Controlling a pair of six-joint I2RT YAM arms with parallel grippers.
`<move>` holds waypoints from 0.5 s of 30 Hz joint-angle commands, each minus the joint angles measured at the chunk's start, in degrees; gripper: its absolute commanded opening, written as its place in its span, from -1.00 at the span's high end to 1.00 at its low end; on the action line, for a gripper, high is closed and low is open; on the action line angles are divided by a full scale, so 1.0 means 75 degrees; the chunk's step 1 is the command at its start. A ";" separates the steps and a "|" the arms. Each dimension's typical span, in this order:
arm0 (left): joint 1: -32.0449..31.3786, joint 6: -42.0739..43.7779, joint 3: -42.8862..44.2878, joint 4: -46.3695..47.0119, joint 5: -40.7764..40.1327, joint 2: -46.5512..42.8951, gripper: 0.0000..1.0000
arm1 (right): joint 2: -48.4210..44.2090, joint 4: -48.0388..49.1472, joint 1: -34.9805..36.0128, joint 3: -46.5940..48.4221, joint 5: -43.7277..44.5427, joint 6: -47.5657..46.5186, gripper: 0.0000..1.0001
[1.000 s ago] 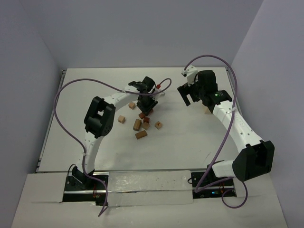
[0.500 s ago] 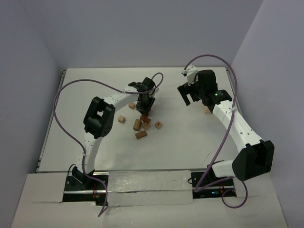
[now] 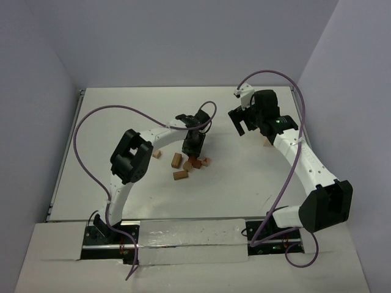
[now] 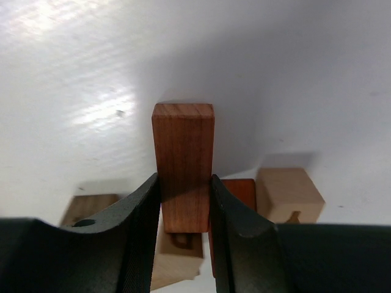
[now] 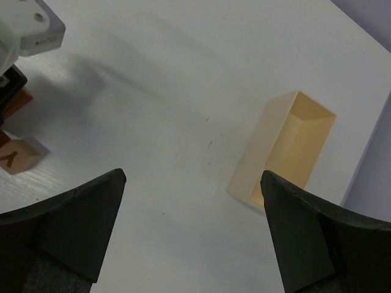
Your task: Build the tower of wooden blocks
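My left gripper [image 3: 194, 151] is shut on a reddish-brown wooden bar [image 4: 183, 162], held upright between its fingers [image 4: 139, 226] just above a cluster of wood blocks. Under it in the left wrist view are a tan block [image 4: 177, 259], a red block [image 4: 242, 191] and a tan cube [image 4: 288, 194]. In the top view, loose blocks lie at the table's middle: a tan cube [image 3: 157, 154], a tan bar [image 3: 176, 160] and a brown bar [image 3: 181, 174]. No stacked tower shows. My right gripper [image 3: 242, 122] is open and empty, raised to the right of the cluster [image 5: 191, 177].
A pale rectangular wooden tray [image 5: 287, 149] lies on the white table [image 3: 244, 183] below the right gripper, mostly hidden behind the right arm in the top view. A tan cube marked Y [image 5: 21, 155] lies at the left of the right wrist view. Purple cables arch over both arms.
My left gripper has moved nearer and slightly right with the reddish-brown bar, now over the block cluster. The right arm has not moved.
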 commanded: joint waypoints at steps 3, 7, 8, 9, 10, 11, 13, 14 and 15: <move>-0.0040 -0.0603 0.0105 -0.0262 -0.0003 -0.0135 1.00 | 0.0065 -0.0132 -0.0047 0.0406 -0.0031 0.0063 -0.99; -0.0028 -0.0819 0.0311 -0.0385 -0.0276 -0.0086 1.00 | 0.0038 -0.0169 -0.0047 0.0408 -0.0017 0.0051 -0.99; -0.0020 -0.0892 0.0352 -0.0420 -0.0410 -0.0142 1.00 | 0.0047 -0.0173 -0.0047 0.0432 -0.0025 0.0047 -0.99; -0.0010 -0.0983 0.0398 -0.0461 -0.0552 -0.0203 1.00 | 0.0062 -0.0178 -0.0047 0.0462 -0.0035 0.0042 -0.99; 0.0001 -0.1064 0.0468 -0.0522 -0.0701 -0.0263 1.00 | 0.0088 -0.0174 -0.0047 0.0489 -0.0041 0.0045 -0.99; 0.0013 -0.1100 0.0538 -0.0563 -0.0777 -0.0292 1.00 | 0.0117 -0.0169 -0.0047 0.0507 -0.0041 0.0051 -0.99; 0.0024 -0.1227 0.0706 -0.0696 -0.1107 -0.0322 1.00 | 0.0175 -0.0174 -0.0047 0.0559 -0.0052 0.0097 -0.99; 0.0042 -0.1303 0.0813 -0.0791 -0.1275 -0.0314 0.99 | 0.0208 -0.0178 -0.0047 0.0583 -0.0071 0.0150 -0.99; 0.0065 -0.1313 0.0874 -0.0852 -0.1267 -0.0309 0.99 | 0.0227 -0.0173 -0.0047 0.0606 -0.0085 0.0211 -0.99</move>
